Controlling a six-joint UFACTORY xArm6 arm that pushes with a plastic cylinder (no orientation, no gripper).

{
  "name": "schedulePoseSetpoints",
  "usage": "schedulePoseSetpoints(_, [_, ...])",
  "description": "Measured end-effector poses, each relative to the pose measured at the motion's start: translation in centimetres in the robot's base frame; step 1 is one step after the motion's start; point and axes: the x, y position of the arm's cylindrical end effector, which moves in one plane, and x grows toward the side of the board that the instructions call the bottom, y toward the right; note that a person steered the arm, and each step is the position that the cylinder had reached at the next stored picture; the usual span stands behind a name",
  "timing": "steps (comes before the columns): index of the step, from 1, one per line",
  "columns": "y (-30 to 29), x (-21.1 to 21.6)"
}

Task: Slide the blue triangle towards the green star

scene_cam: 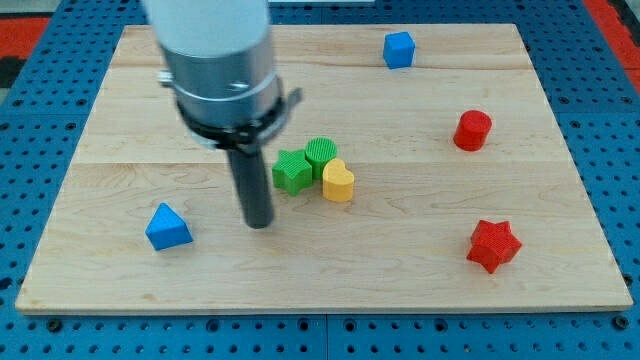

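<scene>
Red star (pixel 494 246): view's bottom right, nearest the board's lower edge.
Blue triangle (pixel 167 228): lower left, alone on the board (pixel 400 290).
My tip (pixel 259 222): a plain rod with no jaws; between triangle and green star, touching neither.
Green star (pixel 291 172): mid-board, touching the green cylinder (pixel 322 154), not the yellow heart (pixel 338 182).
Red cylinder (pixel 473 130): right side.
Blue cube (pixel 398 49): top right.
</scene>
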Motion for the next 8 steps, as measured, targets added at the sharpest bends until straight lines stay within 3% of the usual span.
schedulePoseSetpoints(1, [1.9, 0.9])
schedulePoseSetpoints(2, [1.6, 4.8])
schedulePoseSetpoints(3, [-1.5, 8.6])
schedulePoseSetpoints(4, [-8.8, 9.0])
schedulePoseSetpoints(6, [-17.0, 3.9])
schedulePoseSetpoints(7, [-17.2, 3.2])
schedulePoseSetpoints(8, [-12.1, 3.2])
